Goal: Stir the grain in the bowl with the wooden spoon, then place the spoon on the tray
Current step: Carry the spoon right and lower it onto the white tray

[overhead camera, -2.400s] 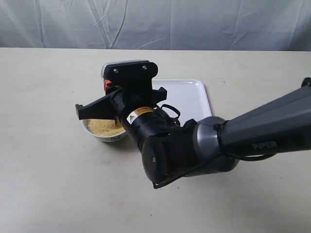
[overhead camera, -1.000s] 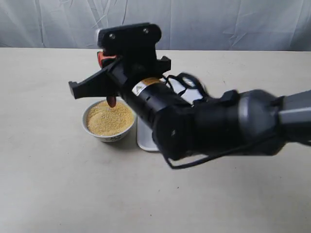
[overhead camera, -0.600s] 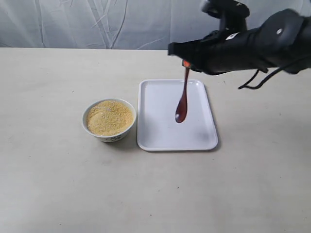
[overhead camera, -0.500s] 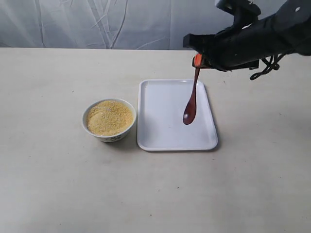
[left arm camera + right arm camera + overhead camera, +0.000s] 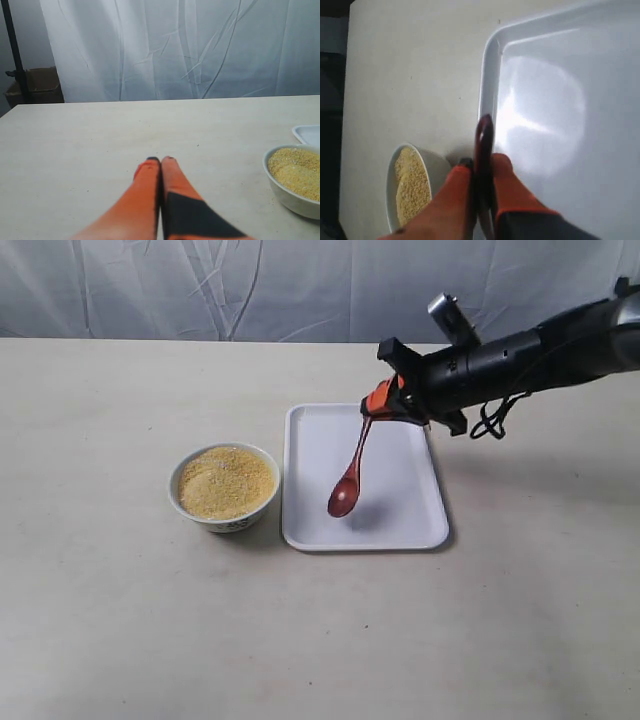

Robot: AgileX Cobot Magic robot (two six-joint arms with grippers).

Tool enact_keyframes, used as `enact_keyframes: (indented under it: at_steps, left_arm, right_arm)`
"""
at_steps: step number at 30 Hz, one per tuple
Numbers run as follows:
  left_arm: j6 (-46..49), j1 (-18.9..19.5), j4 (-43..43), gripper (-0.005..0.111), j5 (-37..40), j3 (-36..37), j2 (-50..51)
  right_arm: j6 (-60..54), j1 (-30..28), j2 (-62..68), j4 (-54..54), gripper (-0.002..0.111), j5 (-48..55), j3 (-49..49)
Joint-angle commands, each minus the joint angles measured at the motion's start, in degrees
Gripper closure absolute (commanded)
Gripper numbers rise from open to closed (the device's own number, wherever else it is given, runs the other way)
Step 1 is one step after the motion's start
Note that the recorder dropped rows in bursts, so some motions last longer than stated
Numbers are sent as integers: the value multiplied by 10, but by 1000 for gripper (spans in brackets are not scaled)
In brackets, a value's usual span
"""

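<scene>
— Where is the wooden spoon (image 5: 352, 462)?
— Right of centre, hanging slanted from the right gripper (image 5: 376, 406), which pinches its handle; its oval end is over the tray (image 5: 405, 515).
— And the bowl (image 5: 228, 524)?
— Just left of the tray, full of grain (image 5: 225, 481).

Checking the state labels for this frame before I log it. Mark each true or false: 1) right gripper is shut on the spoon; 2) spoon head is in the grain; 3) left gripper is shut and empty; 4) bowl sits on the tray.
1. The right gripper is shut on the wooden spoon. True: it clamps the handle's end.
2. The spoon's head is in the grain. False: the spoon hangs tilted over the tray, head down, clear of the grain.
3. The left gripper is shut and empty. True: its fingers meet with nothing between them.
4. The bowl sits on the tray. False: it stands on the table beside the tray, to its left in the exterior view.
</scene>
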Motion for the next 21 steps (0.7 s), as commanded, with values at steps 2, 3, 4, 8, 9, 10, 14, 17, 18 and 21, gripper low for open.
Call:
enact_keyframes:
  at_steps: [2,3,4,8,9,10,14,17,18,21]
  left_arm:
    - [0,-1,2,107,-7,1,-2]
    - [0,-1,2,107,-7,1,-2]
    - [0,-1,2,107,-7,1,-2]
    - [0,-1,2,107,-7,1,-2]
    - [0,-1,2,107,-7,1,-2]
    - [0,-1,2,107,-7,1,-2]
    - [0,-1,2,107,-7,1,-2]
    - [0,-1,2,107,-7,1,-2]
    - [0,-1,2,107,-7,1,-2]
    - [0,-1,2,107,-7,1,-2]
  right_arm:
    - [-13,-4,64,42,109,42,-32]
    - [-20,-4,68,42,108,34,-32]
    - [-31,-4,69,43,106,28,-32]
    - [-40,-4,68,35,77,13,-32]
    - [-40,-4,68,34,69,11,-32]
    - [-37,-4,68,34,61,10,-32]
    - [-4,-4,66,3,50,-3,-32]
    - [46,-4,49,-62,50,-12,-32]
    - [70,-4,41,-86,50,-20,-32]
    - [143,-4,13,-158,50,-42,-32]
